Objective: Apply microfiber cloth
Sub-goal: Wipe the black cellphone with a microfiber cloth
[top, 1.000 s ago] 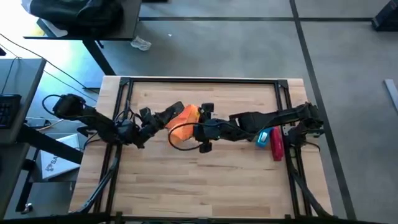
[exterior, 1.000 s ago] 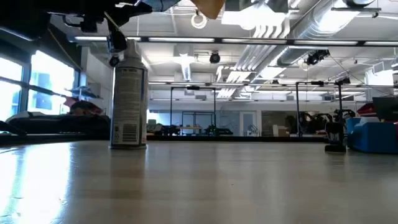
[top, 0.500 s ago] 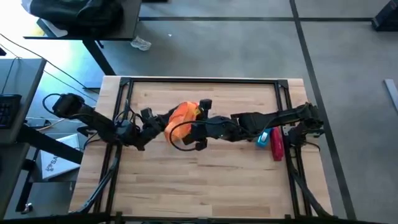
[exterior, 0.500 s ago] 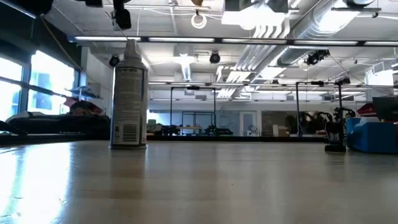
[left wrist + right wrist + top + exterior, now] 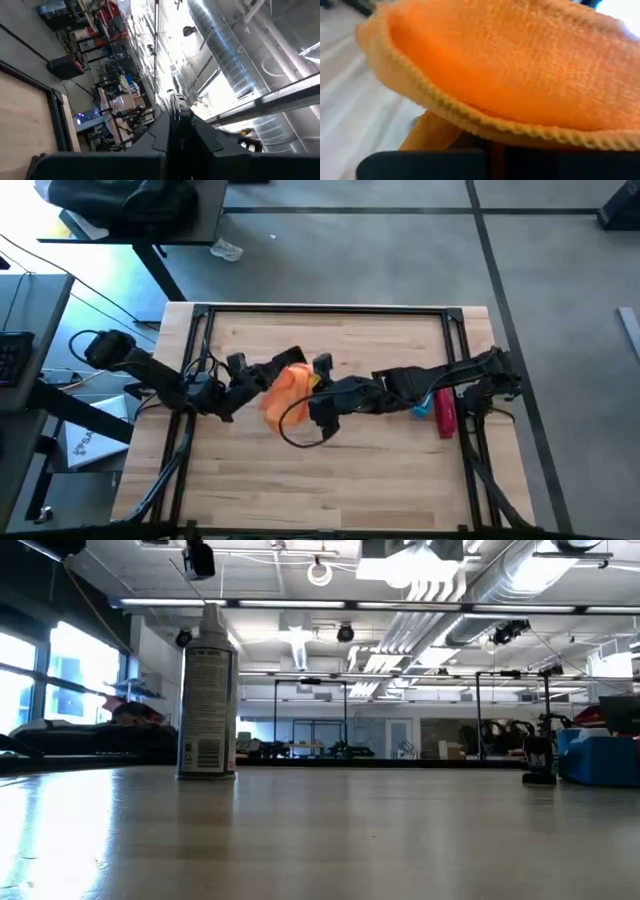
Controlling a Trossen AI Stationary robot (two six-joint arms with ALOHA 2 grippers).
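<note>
Roughly at the centre of the high view, the microfiber cloth [image 5: 285, 388] sat bunched in a loose orange mound between the two arms, above the wooden table [image 5: 400, 470].

Right pincer [image 5: 308, 392]: reached in from the right of the frame and met the cloth's right edge. The right wrist view was filled almost entirely by orange fabric [image 5: 520, 70], its ribbed hem draped just over the pincer's dark body. Judged closed on the cloth, with a fold gripped low so the bulk hangs forward as a wiping pad. The finger gap itself was hidden by fabric, so this is a judgement from the drape.

Left pincer [image 5: 268, 370]: came in from the left of the frame and lay just at the cloth's upper left. The left wrist view pointed up at ceiling ducts, with only the dark fingers [image 5: 177, 130] showing, close together with no visible gap; a thin dark object seemed to stand between them. Whether that was the phone or part of the pincer could not be told, nor what, if anything, was held. The tilt-up pose would suit presenting a flat face toward the cloth.

A red and blue object [image 5: 440, 408] lay by the right arm at the right of the high view. A spray can [image 5: 207, 690] stood upright at the left of the low view, well apart from the work.
</note>
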